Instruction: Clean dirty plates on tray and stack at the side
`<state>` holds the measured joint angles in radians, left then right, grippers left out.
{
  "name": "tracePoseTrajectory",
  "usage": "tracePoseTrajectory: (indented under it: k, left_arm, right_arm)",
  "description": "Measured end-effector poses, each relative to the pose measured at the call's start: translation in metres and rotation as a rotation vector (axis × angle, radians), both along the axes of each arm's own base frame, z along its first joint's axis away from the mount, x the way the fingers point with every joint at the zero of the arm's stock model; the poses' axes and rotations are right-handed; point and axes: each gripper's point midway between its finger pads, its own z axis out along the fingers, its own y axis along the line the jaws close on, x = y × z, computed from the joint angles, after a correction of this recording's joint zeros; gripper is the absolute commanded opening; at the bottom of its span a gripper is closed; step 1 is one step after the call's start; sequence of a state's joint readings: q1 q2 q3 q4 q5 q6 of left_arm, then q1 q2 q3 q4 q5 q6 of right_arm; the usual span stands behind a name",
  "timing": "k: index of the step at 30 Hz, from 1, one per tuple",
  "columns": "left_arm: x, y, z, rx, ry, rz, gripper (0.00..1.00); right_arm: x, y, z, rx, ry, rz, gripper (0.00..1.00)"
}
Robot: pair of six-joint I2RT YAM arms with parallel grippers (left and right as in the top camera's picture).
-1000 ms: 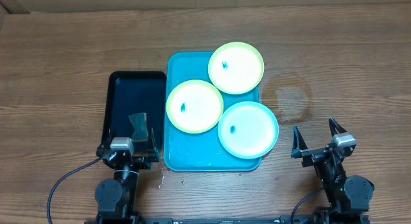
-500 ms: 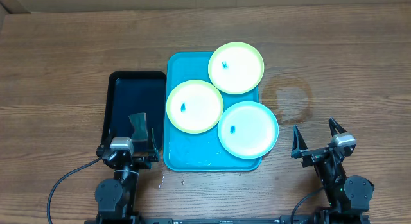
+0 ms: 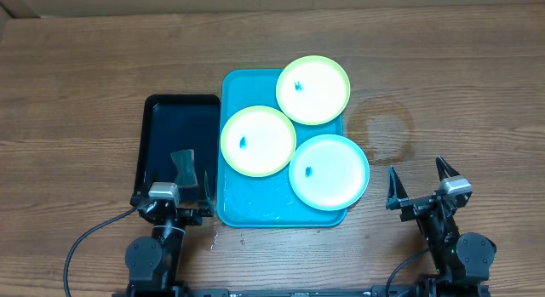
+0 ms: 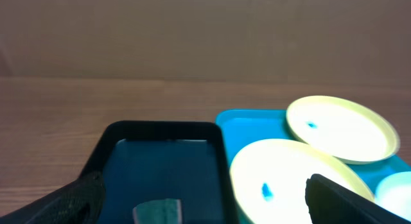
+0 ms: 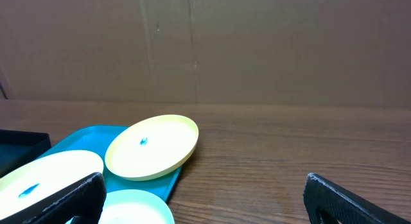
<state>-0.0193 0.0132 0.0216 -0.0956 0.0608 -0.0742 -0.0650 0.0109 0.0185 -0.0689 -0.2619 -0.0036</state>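
No wiping had begun: the plates (image 3: 258, 141) lay blue-smeared on the tray (image 3: 247, 214) at centre. The left gripper (image 3: 172, 183) at 7 o'clock and the right gripper (image 3: 416, 173) at 5 stood jaws apart, empty. The next move likely called for the left to take the grey wipe (image 3: 183, 166) - just ahead at its 12.

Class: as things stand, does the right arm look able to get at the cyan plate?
Probably yes: the right gripper is open, with only bare table between it and the cyan plate.
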Motion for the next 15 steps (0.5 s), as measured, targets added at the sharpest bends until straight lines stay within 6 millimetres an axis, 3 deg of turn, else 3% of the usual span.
tracePoseTrajectory:
  k: [3,5,10,14,15]
  left_arm:
    - [-0.006,-0.005,0.013,-0.011,0.026,-0.026,1.0]
    - [-0.013,-0.006,0.042,-0.015,0.013,-0.037,1.0]
    - [-0.031,-0.008,0.137,-0.023,-0.012,-0.051,1.0]
    - [-0.034,-0.012,0.181,-0.014,0.087,-0.074,1.0]
    - [-0.033,-0.013,0.184,-0.01,0.135,-0.081,1.0]
  right_arm:
    - [0.0,0.0,0.0,0.0,0.0,0.0,1.0]
    - [0.0,0.0,0.0,0.0,-0.001,0.0,1.0]
    - [0.0,0.0,0.0,0.0,-0.001,0.0,1.0]
    - [0.0,0.0,0.0,0.0,0.0,0.0,1.0]
    - [0.0,0.0,0.0,0.0,0.0,0.0,1.0]
